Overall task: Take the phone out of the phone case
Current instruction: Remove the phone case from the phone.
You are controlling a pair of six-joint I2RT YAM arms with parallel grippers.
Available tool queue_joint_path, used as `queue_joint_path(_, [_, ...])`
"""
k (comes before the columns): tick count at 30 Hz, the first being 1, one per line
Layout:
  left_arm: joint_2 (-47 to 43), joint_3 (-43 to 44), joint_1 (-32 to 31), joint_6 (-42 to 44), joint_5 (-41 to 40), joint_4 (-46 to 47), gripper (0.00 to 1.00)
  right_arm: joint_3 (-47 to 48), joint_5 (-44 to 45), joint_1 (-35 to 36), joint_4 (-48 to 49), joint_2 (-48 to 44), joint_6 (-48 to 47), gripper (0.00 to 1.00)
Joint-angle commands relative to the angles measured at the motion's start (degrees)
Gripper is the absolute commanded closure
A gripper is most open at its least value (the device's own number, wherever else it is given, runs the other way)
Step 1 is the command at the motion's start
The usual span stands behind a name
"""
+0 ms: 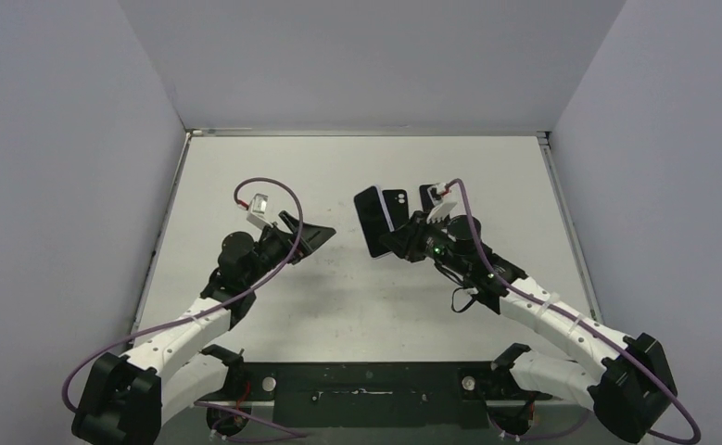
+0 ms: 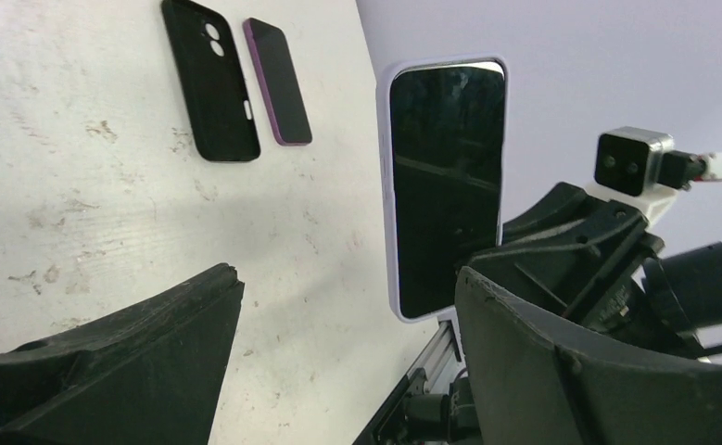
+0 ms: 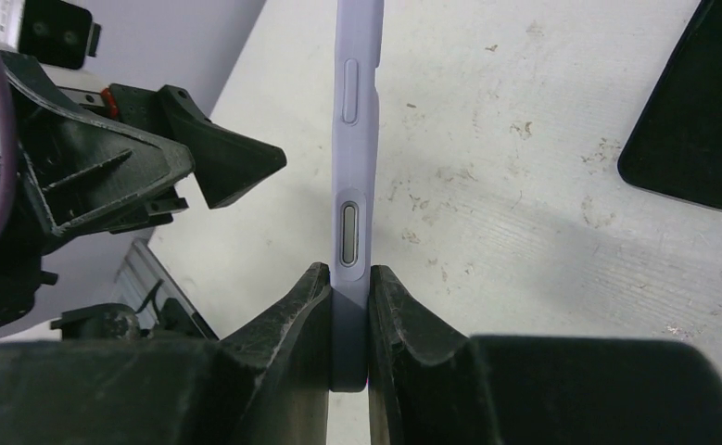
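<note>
Overhead view of two robot arms meeting above a white table [image 1: 246, 315]. At the centre, the right gripper [image 1: 396, 239] holds a phone [image 1: 373, 222] upright, still inside its lavender case [image 1: 389, 215]. The left gripper [image 1: 312, 234] hovers at nine o'clock from it, with a clear gap between them. We judge the main risk to be this: the right jaws pinch case and phone together, so a push or pull from the left could twist the whole bundle out of the hold, or drop it, instead of freeing the phone. At two o'clock, a black case [image 1: 396, 199] and a second phone [image 1: 427, 193] lie on the table.

Left wrist view: the left gripper [image 2: 348, 275] has its jaws spread wide and holds nothing. The phone's dark screen [image 2: 447, 185] faces us at one o'clock, rimmed by the lavender case [image 2: 384, 185]. The black case [image 2: 210, 79] and second phone [image 2: 278, 82] lie flat at eleven o'clock.

Right wrist view: the right gripper [image 3: 348, 278] is clamped tight on one end of the lavender case [image 3: 357, 139], seen edge-on with its side buttons [image 3: 349, 236] showing. The left gripper [image 3: 232, 158] sits at ten o'clock, not touching.
</note>
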Motion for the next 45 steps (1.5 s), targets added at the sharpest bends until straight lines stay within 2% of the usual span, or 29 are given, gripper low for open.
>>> queue_joint_path(1, [1.51,4.61,0.87,2.24,7.85,6.82,0.17,-2.97,-7.24,-5.32,13.27,-4.44,6.46,1.00])
queue_joint_path(5, [3.26,5.58,0.96,0.67,10.19,9.39,0.16,-6.19,-13.23,-9.28,22.29,-6.15,12.10,1.00])
queue_joint_path(11, [5.21,8.41,0.96,-0.77,12.16,11.79,0.16,-8.06,-17.35,-10.31,32.81,-5.28,18.13,1.00])
queue_joint_path(18, [6.81,9.52,0.12,-3.82,13.11,18.62,0.16,-8.99,-19.87,-10.31,41.06,-2.51,23.21,1.00])
queue_joint_path(27, [9.17,12.75,-0.89,-3.99,14.31,20.73,0.18,-7.44,-26.44,-9.97,46.43,1.70,26.09,1.00])
queue_joint_path(39, [13.22,15.86,-0.89,-7.12,17.81,23.09,0.38,-4.46,-32.05,-7.32,47.77,4.82,25.11,1.00])
queue_joint_path(45, [14.25,16.07,-0.97,-8.97,19.51,25.37,0.60,-2.98,-33.45,-6.09,47.98,6.69,24.63,1.00])
